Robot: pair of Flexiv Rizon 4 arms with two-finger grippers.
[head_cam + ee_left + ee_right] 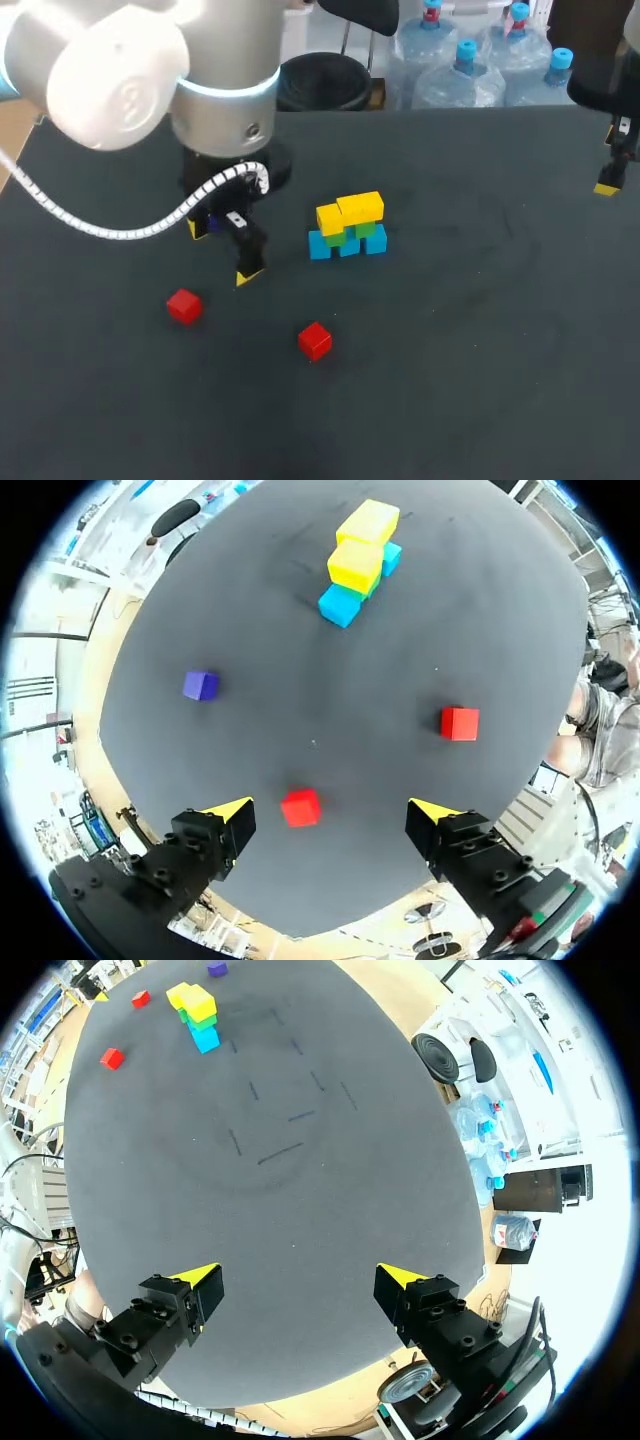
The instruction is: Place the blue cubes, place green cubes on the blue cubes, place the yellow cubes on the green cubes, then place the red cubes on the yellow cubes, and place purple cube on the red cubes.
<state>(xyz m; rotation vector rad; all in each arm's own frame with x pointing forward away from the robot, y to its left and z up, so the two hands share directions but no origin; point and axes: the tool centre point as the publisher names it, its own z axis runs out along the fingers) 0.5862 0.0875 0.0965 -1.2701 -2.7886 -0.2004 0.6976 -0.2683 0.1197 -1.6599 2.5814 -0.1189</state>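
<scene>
The left arm [150,70] comes in over the far left corner of the dark table [480,380]; the left gripper [222,252] hangs above the cloth with its fingers spread wide and nothing clamped between them. The purple cube [200,686] lies alone on the table ahead of that gripper and off to one side; in the head view the gripper hides most of it. The left red cube [184,305] sits on the table on the near side of the gripper; in the left wrist view it shows between the two yellow tips, closer to one of them, and neither tip touches it. The right red cube [315,340] lies further right and nearer the front edge, well apart from the first. Beyond it, near the middle of the table, stands the stack: the blue cubes [348,247] sit side by side in a row on the cloth; the green cubes [366,230] rest on top of them; the yellow cubes [361,206] rest on the green ones, touching each other, the right one set slightly further back. To the right of the stack the cloth carries faint dashed marks [290,1110]; they are lines, not letters. The right gripper [298,1278] hangs at the far right edge of the table, well apart from every cube, its fingers wide apart and holding nothing.
</scene>
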